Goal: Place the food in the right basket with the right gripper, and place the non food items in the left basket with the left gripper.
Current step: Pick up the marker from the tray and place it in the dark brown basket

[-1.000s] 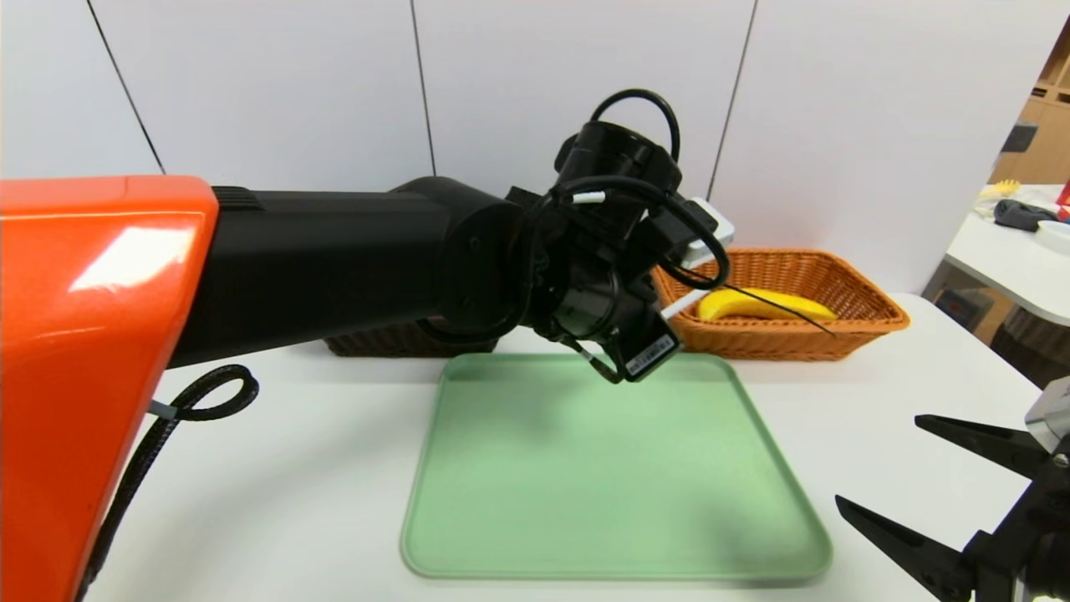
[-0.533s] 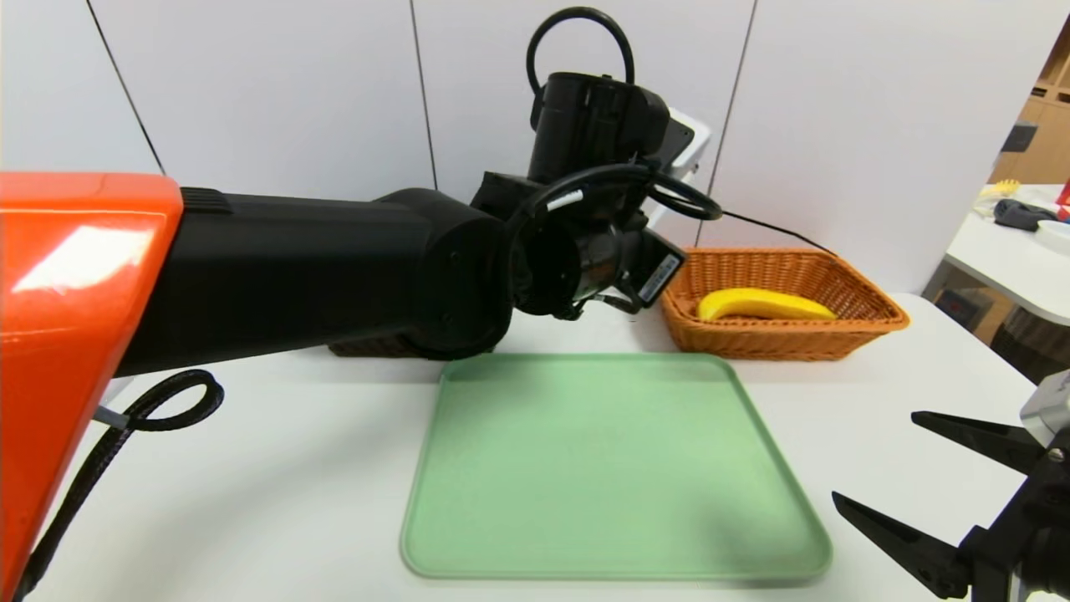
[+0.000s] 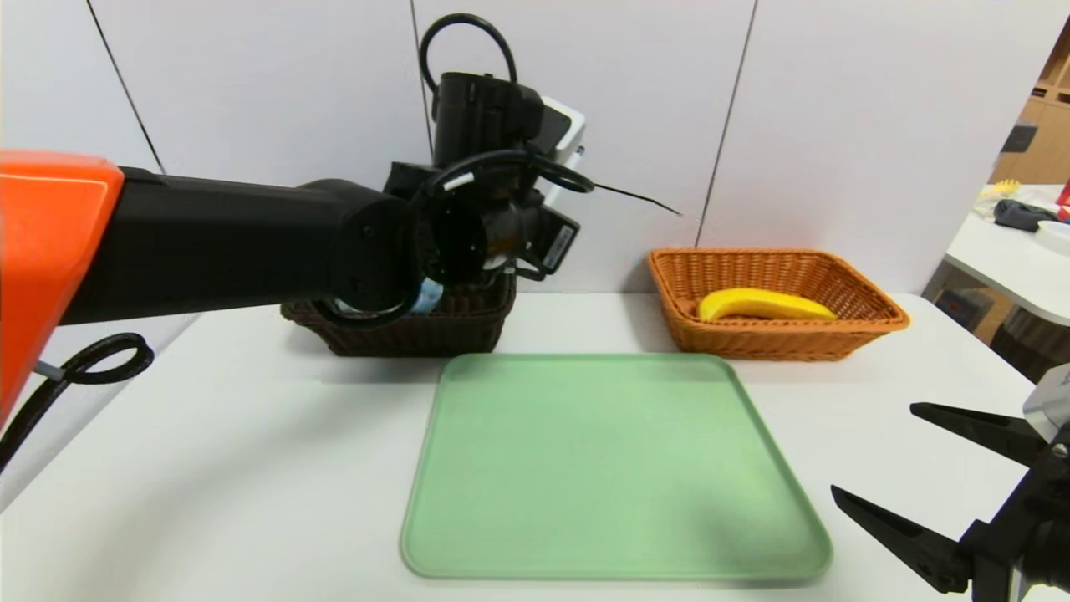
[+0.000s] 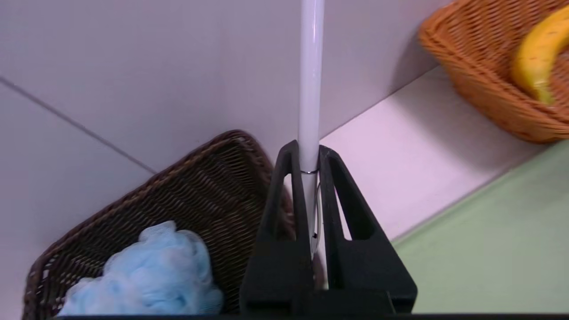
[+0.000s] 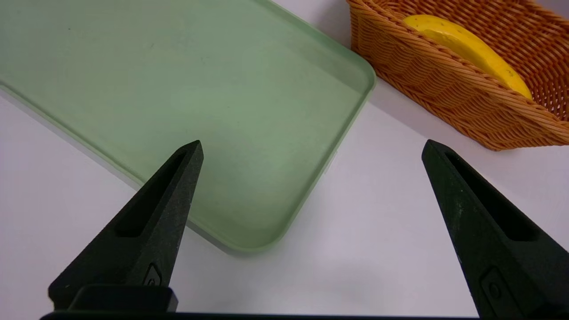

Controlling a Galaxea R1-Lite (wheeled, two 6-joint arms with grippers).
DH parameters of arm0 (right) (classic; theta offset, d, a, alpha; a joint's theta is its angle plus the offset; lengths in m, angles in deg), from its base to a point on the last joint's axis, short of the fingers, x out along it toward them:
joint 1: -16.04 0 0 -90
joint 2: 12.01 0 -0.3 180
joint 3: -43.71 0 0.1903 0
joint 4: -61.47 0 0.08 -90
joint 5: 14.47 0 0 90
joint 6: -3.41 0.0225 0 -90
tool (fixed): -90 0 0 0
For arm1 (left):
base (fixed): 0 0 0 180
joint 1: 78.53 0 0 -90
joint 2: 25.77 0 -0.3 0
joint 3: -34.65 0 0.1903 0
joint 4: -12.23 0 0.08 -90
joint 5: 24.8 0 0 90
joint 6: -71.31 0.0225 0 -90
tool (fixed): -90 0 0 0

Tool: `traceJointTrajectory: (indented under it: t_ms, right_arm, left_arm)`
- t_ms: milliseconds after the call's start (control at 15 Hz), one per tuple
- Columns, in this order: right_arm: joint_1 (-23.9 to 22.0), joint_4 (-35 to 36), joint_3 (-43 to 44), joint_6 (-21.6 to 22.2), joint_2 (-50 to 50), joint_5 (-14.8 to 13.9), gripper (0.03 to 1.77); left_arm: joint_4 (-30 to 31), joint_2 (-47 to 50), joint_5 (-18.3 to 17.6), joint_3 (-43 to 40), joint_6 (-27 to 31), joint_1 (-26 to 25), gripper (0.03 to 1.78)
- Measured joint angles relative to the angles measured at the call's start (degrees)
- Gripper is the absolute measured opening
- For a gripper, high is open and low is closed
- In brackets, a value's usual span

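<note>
From up high, the left gripper (image 3: 535, 209) hangs over the right end of the dark brown basket (image 3: 401, 330); one banana (image 3: 765, 304) lies in the orange basket (image 3: 777, 339). The green tray (image 3: 614, 468) sits between.

Close up, the left gripper's fingers (image 4: 284, 209) pinch one white pen (image 4: 310, 89), perhaps past the basket's rim (image 4: 209, 146); one blue pouf (image 4: 146, 275) lies inside.

The right gripper (image 5: 311, 151) is spread wide above the table (image 5: 378, 213), near the tray's corner (image 5: 355, 75).

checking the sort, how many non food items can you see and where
2. The pouf lies in the dark basket. The pen is clamped in the left gripper near that basket, not yet dropped. The left arm hides part of the basket in the head view.
</note>
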Motion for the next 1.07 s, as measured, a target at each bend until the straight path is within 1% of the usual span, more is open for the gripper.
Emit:
traceJointTrajectory:
  t_ms: [133,533,800,1067]
  right_arm:
    - [0.0,0.0,0.0,-0.1,0.0,-0.2,1.70]
    - [0.0,0.0,0.0,-0.1,-0.3,-0.3,1.70]
    - [0.0,0.0,0.0,-0.1,-0.3,-0.3,1.70]
    - [0.0,0.0,0.0,-0.1,-0.3,-0.2,1.70]
  left_arm:
    - [-0.2,0.3,-0.4,-0.3,0.7,-3.3,0.15]
    - [0.3,0.2,-0.5,-2.4,0.4,-10.1,0.15]
    - [0.4,-0.9,-0.9,-4.2,0.3,-13.5,0.15]
    - [0.3,-2.2,-1.3,-5.9,0.3,-15.6,0.15]
